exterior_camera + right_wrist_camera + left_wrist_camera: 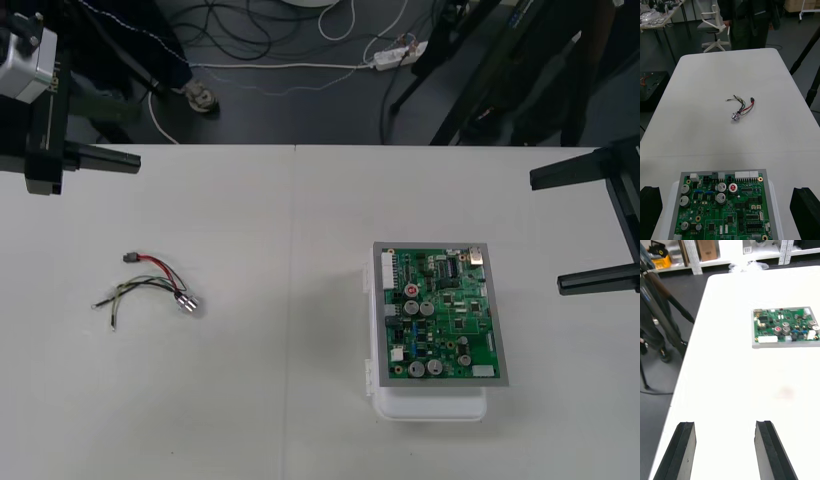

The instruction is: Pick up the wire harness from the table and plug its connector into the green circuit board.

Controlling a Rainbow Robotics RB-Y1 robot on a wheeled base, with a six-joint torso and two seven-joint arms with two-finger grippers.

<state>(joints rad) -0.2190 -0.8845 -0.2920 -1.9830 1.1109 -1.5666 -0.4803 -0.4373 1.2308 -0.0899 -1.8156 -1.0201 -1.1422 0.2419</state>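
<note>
1. Green circuit board (440, 315) on its white base (428, 405), right of centre on the table (280, 420).
2. Wire harness (155, 283), lying loose well left of the board; black plug (129, 258) unplugged, metal socket (187, 303) at the other end.
3. Left gripper (725, 450), at the table's far left; fingers partly apart, holding nothing.
4. Right gripper (590, 225), at the right edge; fingers wide apart, holding nothing.

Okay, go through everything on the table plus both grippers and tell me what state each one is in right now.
wire harness: lying loose on the table, left of the board, unplugged, not held.
green circuit board: flat on its white base, harness not connected.
left gripper: partly open, empty, at the table's left side.
right gripper: open, empty, right of the board.
</note>
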